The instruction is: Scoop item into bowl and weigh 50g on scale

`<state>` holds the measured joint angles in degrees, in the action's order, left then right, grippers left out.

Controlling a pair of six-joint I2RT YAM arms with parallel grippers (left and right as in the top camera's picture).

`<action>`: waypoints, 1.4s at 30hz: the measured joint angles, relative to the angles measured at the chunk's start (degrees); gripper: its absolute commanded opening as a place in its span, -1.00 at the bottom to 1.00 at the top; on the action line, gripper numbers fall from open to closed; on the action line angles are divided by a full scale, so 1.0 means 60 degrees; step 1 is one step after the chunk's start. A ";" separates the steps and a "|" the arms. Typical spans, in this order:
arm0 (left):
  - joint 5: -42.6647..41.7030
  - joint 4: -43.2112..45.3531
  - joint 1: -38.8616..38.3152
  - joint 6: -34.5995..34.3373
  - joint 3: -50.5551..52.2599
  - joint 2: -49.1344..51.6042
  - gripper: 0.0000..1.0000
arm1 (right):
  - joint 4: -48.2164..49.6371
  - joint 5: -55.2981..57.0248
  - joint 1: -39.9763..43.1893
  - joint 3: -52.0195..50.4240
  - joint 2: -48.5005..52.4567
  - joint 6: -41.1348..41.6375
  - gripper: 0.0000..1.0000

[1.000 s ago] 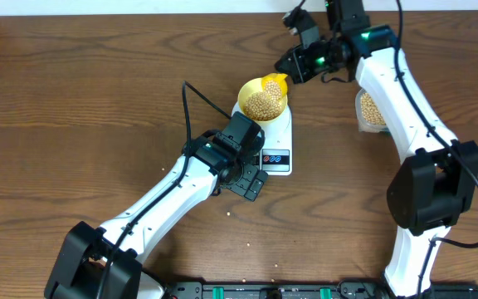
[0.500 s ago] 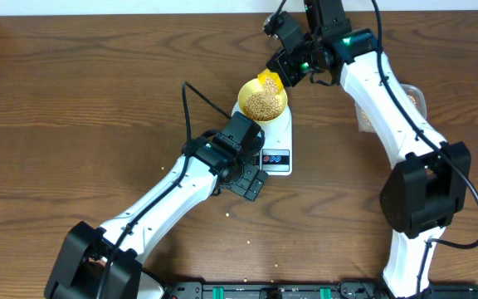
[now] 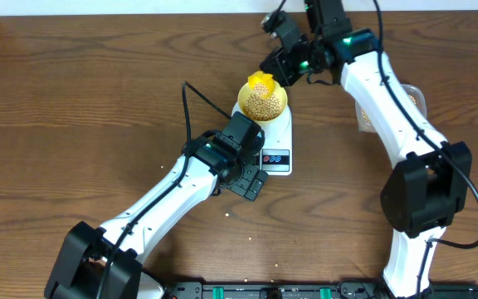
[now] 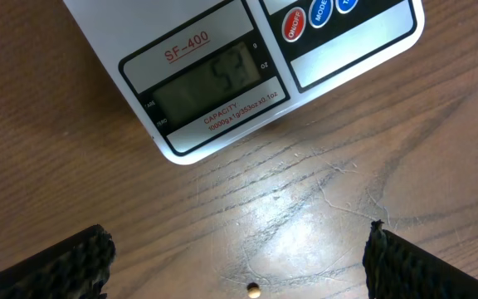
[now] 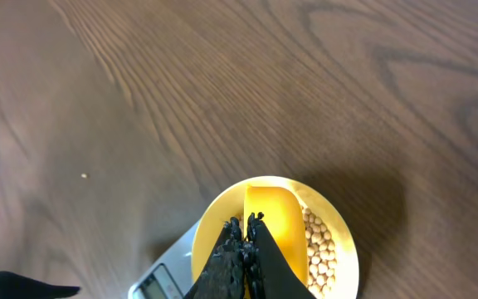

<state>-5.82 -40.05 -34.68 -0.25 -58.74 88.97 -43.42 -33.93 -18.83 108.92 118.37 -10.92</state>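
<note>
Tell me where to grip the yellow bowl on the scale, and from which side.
I'd pinch the rim of the bowl from straight above, where its inner wall shows bare beside the scoop. It stands upright and open on the scale, with beans heaped toward the other side.

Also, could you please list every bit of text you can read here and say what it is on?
"SF-400": scale, above its display.
"CAPACITY": below the display; the figures after it are too small to read.
"ON/OFF": red button.
"MODE": blue button.
Display digits: too faint to read.
</note>
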 measured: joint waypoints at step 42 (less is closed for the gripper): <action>0.0084 0.0000 0.0000 0.0000 0.0000 0.0000 0.96 | 0.1825 -0.2419 0.1315 0.0000 0.0000 0.1319 -0.98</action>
<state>-5.32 -40.05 -34.68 -0.25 -58.74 88.97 -32.47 -48.45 -10.94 108.92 118.37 -3.01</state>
